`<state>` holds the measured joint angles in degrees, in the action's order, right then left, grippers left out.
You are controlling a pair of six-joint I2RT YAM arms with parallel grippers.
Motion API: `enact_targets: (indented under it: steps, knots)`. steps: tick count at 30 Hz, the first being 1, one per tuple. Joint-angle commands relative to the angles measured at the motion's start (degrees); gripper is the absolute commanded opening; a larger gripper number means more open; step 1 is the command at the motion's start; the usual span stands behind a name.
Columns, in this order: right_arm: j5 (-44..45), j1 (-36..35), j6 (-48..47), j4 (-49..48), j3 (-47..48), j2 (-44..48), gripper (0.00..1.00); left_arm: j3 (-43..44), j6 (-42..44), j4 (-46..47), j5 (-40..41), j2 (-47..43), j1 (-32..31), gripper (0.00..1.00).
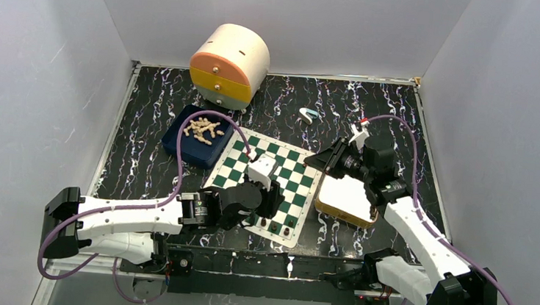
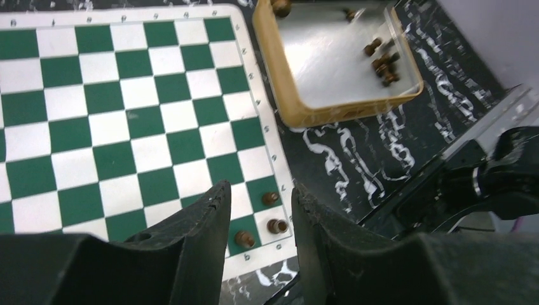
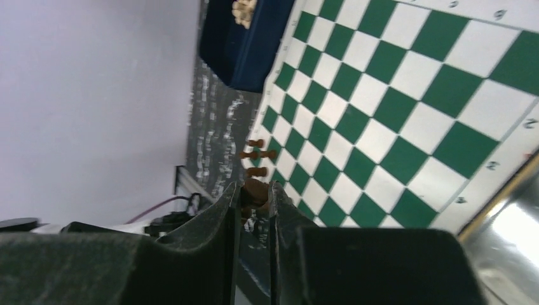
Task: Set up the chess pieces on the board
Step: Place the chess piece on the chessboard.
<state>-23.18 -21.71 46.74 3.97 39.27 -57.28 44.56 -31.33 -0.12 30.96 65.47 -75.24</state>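
The green and white board (image 1: 289, 170) lies mid-table and also shows in the left wrist view (image 2: 114, 121) and the right wrist view (image 3: 407, 95). My right gripper (image 3: 253, 190) is shut on a dark brown chess piece (image 3: 256, 189); in the top view it (image 1: 314, 159) hovers over the board's right edge. My left gripper (image 2: 257, 198) is open and empty above the middle of the board. Three dark pieces (image 2: 276, 225) stand on the near right corner's squares, and they show in the top view too (image 1: 287, 231).
A tan tray (image 1: 335, 211) right of the board holds several dark pieces (image 2: 381, 60). A blue tray (image 1: 179, 144) left of the board holds pale pieces (image 1: 204, 127). A round drawer unit (image 1: 229, 64) stands at the back. A small teal clip (image 1: 308, 114) lies behind the board.
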Motion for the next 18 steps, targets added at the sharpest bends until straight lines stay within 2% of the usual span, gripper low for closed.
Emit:
enact_targets:
  steps: [1,11,18]
  knots:
    - [-7.0,0.3,16.9,-17.7,-3.8,2.6,0.09,3.9,3.8,4.8,0.9,1.1,-0.3,0.39]
    - [-7.0,0.3,20.5,-17.4,-3.3,5.0,0.09,10.9,10.8,9.4,6.4,7.8,-0.3,0.39]
    - [-7.3,0.3,21.8,-18.6,-4.0,5.5,0.09,11.3,14.7,16.4,9.5,8.8,-0.3,0.31]
